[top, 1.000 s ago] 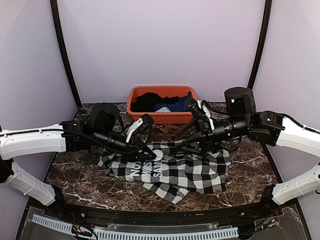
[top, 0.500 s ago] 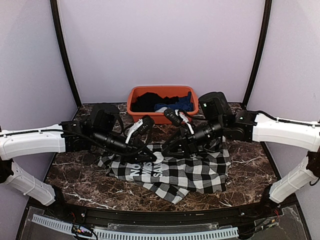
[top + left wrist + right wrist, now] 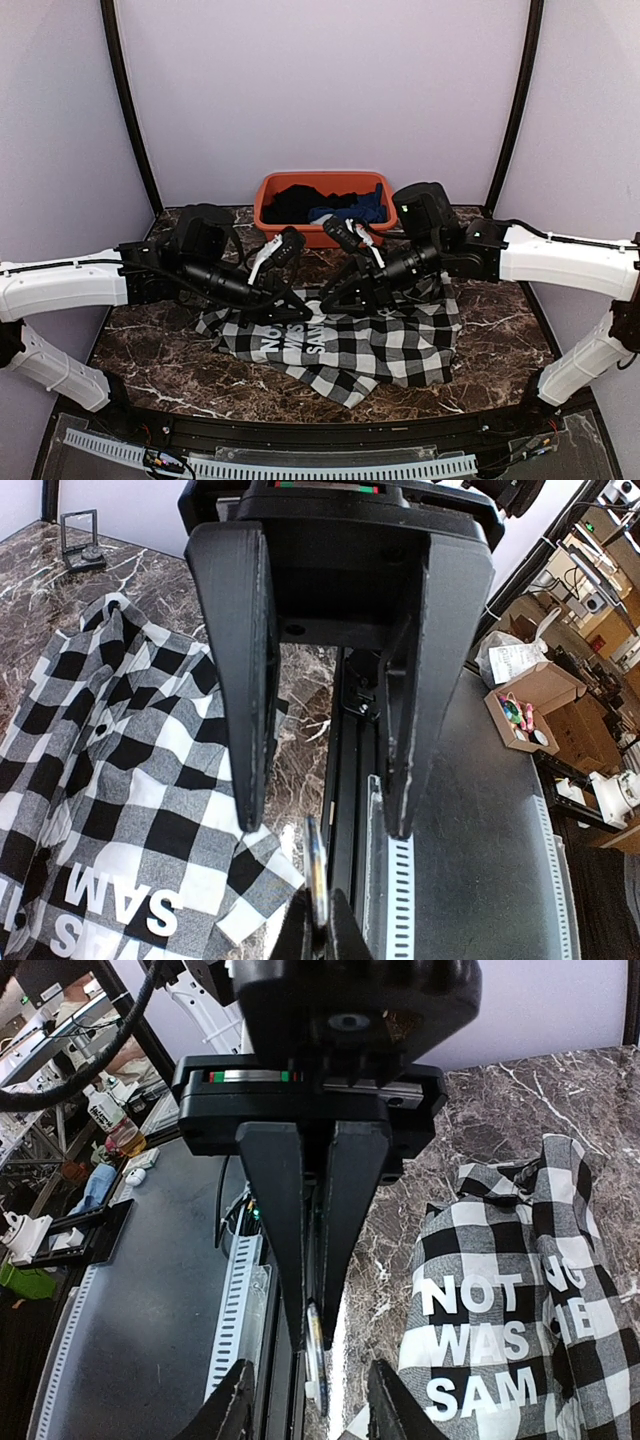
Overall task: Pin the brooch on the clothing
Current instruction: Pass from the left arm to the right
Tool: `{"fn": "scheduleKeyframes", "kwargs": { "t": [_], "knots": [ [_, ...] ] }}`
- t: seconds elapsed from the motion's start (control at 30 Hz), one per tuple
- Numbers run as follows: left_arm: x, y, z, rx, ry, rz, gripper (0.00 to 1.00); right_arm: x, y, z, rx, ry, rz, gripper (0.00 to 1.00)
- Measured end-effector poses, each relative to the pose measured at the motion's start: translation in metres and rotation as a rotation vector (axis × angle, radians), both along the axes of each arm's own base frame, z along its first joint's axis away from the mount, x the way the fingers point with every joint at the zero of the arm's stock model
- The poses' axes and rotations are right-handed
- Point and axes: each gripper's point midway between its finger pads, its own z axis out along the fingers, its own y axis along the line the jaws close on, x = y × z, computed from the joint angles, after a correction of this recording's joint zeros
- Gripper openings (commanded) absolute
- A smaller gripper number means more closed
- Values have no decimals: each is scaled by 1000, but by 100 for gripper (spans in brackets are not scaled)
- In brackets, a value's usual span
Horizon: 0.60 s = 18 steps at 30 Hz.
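The clothing (image 3: pixel 350 345) is a black-and-white check shirt with white block letters, lying flat mid-table; it also shows as the clothing (image 3: pixel 100 780) and the clothing (image 3: pixel 500 1310). Just above its middle, my left gripper (image 3: pixel 298 305) is shut on the brooch (image 3: pixel 316 880), a thin disc seen edge-on. In the left wrist view my left gripper (image 3: pixel 320 920) pinches the disc's lower end. My right gripper (image 3: pixel 330 295) faces it tip to tip. In the right wrist view my right gripper (image 3: pixel 315 1405) is open, with the brooch (image 3: pixel 318 1360) between its spread fingers (image 3: pixel 235 1405) and untouched.
An orange basin (image 3: pixel 264 208) at the back holds a black garment (image 3: pixel 295 203) and a blue garment (image 3: pixel 350 210). A small black stand (image 3: pixel 80 535) sits on the marble table (image 3: pixel 150 340). A slotted rail (image 3: pixel 300 465) runs along the near edge.
The right arm swung left and brought its gripper up to the left gripper's tips, its jaws narrowing on the way. The left arm and brooch stayed put.
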Motion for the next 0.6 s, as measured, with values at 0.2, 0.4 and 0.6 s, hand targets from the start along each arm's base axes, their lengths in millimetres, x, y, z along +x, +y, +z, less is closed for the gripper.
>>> {"fn": "scheduleKeyframes", "kwargs": {
  "t": [0.2,0.4,0.6],
  "knots": [
    [0,-2,3,-14,0,-3,1,1,2,-5,-8,-5,3,31],
    [0,-3,5,-24,1,-8,1,3,3,-15,-31,1,5,21],
    [0,-4,3,-25,5,-13,1,3,4,-11,-24,-5,9,19]
  ]
}}
